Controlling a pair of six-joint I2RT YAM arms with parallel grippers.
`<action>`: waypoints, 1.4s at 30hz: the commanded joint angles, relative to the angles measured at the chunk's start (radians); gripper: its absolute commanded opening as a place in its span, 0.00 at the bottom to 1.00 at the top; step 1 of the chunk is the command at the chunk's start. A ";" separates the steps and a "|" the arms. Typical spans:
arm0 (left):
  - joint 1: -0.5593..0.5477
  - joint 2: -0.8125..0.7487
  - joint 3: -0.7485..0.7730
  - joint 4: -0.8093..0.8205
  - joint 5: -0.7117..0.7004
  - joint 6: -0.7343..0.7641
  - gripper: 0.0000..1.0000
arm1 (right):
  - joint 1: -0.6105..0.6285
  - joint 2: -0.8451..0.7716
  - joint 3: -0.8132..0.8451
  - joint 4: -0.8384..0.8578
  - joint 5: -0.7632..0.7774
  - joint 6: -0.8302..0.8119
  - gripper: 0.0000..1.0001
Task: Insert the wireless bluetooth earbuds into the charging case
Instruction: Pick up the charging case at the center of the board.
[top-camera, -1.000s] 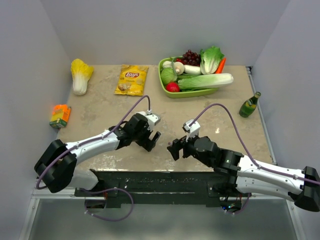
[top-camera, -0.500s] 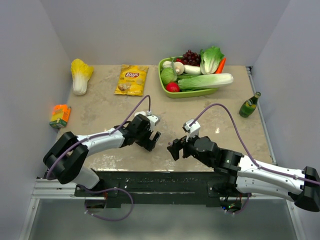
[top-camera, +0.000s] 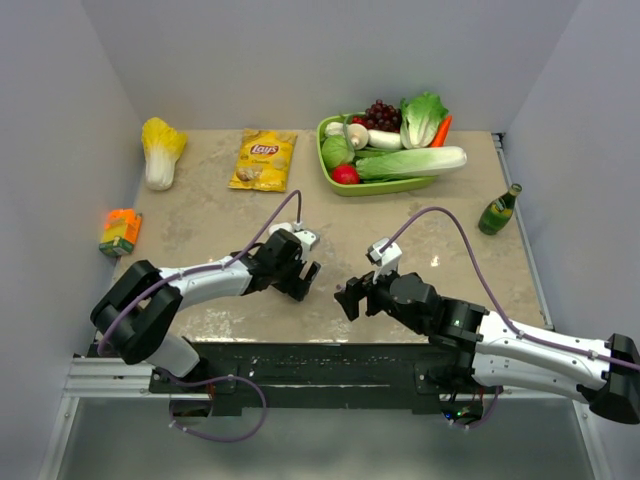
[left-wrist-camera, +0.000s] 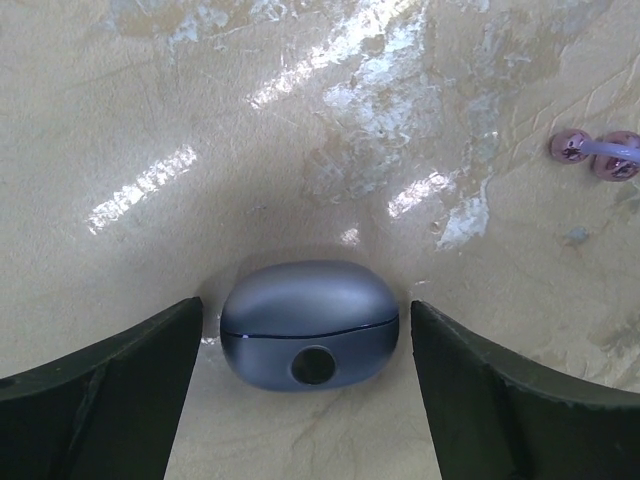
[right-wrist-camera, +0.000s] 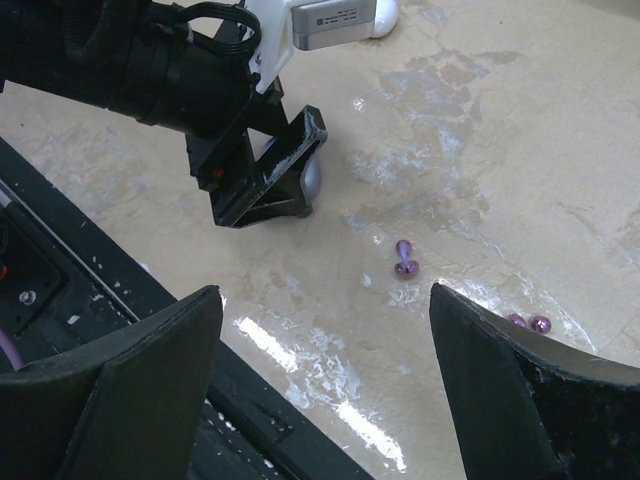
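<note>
A blue-grey charging case (left-wrist-camera: 300, 320), lid shut, lies on the table between the fingers of my left gripper (left-wrist-camera: 306, 305). The gripper is open, with a gap on either side of the case. One lilac earbud (left-wrist-camera: 592, 151) lies to the right of the case. In the right wrist view that earbud (right-wrist-camera: 403, 259) sits right of my left gripper (right-wrist-camera: 262, 185), and a bit of the case (right-wrist-camera: 313, 177) shows behind the finger. A second lilac earbud (right-wrist-camera: 528, 322) peeks out by my right finger. My right gripper (right-wrist-camera: 325, 300) hovers open and empty. From above, the left gripper (top-camera: 303, 279) and right gripper (top-camera: 350, 297) face each other.
A green tray (top-camera: 340, 185) of vegetables stands at the back, with a chips bag (top-camera: 263, 159) and a cabbage (top-camera: 160, 150) to its left. An orange carton (top-camera: 120, 231) sits at the left edge and a green bottle (top-camera: 499, 210) at the right. The black base rail (top-camera: 300, 360) runs along the near edge.
The left arm's elbow has swung up and in, and its gripper has come down over the case. The right arm has not moved.
</note>
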 joint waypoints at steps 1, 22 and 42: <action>0.004 0.021 0.006 -0.043 -0.050 -0.015 0.88 | 0.001 -0.018 -0.006 0.003 0.012 0.004 0.87; -0.029 0.033 0.014 -0.074 -0.106 -0.018 0.34 | 0.001 -0.021 -0.008 0.000 0.026 0.010 0.87; -0.222 -0.375 -0.604 1.497 0.032 0.193 0.00 | -0.002 0.108 0.285 -0.093 -0.089 0.106 0.95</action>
